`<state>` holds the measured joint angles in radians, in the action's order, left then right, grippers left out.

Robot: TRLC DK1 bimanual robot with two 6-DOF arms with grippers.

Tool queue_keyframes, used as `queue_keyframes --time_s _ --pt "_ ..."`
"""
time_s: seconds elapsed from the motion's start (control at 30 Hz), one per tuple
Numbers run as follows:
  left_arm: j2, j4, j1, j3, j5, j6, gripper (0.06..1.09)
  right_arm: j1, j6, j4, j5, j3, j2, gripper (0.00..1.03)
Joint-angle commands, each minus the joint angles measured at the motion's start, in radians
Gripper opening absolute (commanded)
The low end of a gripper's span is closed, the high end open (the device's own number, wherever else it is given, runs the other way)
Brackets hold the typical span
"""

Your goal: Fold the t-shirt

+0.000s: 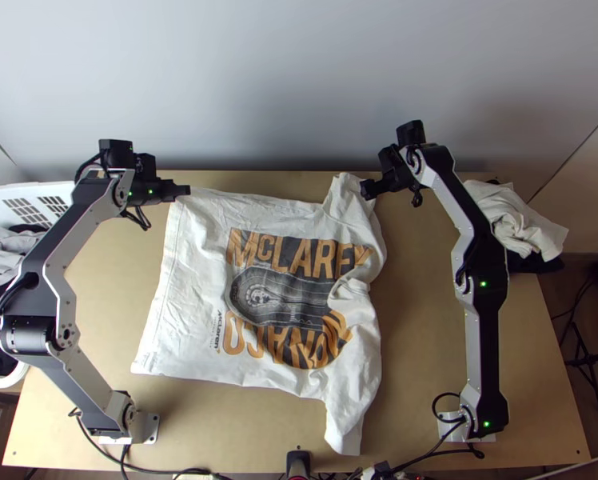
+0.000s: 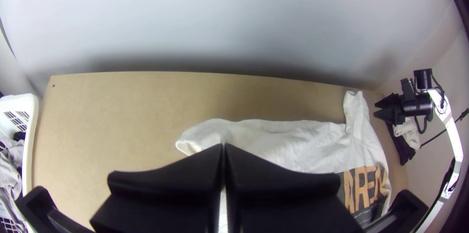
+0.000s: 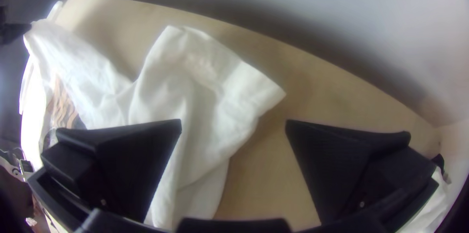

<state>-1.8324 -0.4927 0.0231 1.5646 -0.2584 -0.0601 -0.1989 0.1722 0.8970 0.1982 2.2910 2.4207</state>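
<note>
The white t-shirt (image 1: 195,280) lies spread, print up, its hem toward the left and its right part wrinkled, with one sleeve pointing to the wall and the other to the near edge. At its far left corner is my left gripper (image 1: 185,190), shut on the hem corner; in the left wrist view the fingers of that gripper (image 2: 223,150) meet over the raised white cloth (image 2: 293,140). My right gripper (image 1: 368,190) is beside the far sleeve (image 1: 345,192). In the right wrist view this gripper (image 3: 233,125) stands open, the sleeve (image 3: 205,76) partly between and beyond its fingers.
A white basket (image 1: 39,192) with clothes stands at the table's left. More crumpled cloth (image 1: 515,220) lies at the far right edge. The wall (image 1: 283,88) rises behind the table, and bare wood (image 1: 419,320) shows between the shirt and the right arm.
</note>
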Motion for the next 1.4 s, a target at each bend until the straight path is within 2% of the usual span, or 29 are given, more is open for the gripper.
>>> queue_keyframes --time_s 0.0,0.3,0.4,0.5,0.53,0.57,0.6,0.67,0.93,1.07,1.37 --pt "0.021 -0.009 -0.003 -0.018 -0.001 0.000 0.09 0.023 0.001 -0.064 -0.026 0.022 0.063 0.99" --pt "0.028 -0.012 -0.005 -0.025 -0.001 0.003 0.09 0.015 -0.002 -0.104 -0.025 0.027 0.106 0.92" --pt "0.030 -0.012 -0.003 -0.029 -0.001 0.008 0.09 0.012 0.006 -0.102 -0.022 0.030 0.106 0.74" --pt "0.032 -0.012 -0.002 -0.034 -0.001 0.009 0.09 0.003 0.016 -0.098 0.006 0.030 0.107 0.60" --pt "0.033 -0.012 -0.002 -0.034 -0.001 0.009 0.09 -0.002 0.023 -0.095 0.012 0.030 0.109 0.52" --pt "0.033 -0.012 -0.002 -0.034 -0.001 0.009 0.09 -0.005 0.027 -0.090 0.018 0.030 0.112 0.43" --pt "0.033 -0.012 0.001 -0.035 -0.001 0.009 0.09 -0.016 0.049 -0.069 0.027 0.030 0.112 0.12" --pt "0.033 -0.012 0.001 -0.035 -0.001 0.009 0.09 -0.019 0.050 -0.061 0.027 0.028 0.109 0.03" --pt "0.071 -0.012 0.006 -0.044 -0.004 0.009 0.09 -0.013 0.053 -0.047 0.026 0.030 -0.006 0.03" --pt "0.097 -0.006 0.011 -0.046 -0.004 0.029 0.09 -0.037 0.096 -0.072 0.020 0.065 -0.052 0.03" --pt "0.125 0.102 0.104 -0.066 0.001 0.020 0.09 -0.062 0.101 -0.181 -0.092 0.093 -0.081 0.03"
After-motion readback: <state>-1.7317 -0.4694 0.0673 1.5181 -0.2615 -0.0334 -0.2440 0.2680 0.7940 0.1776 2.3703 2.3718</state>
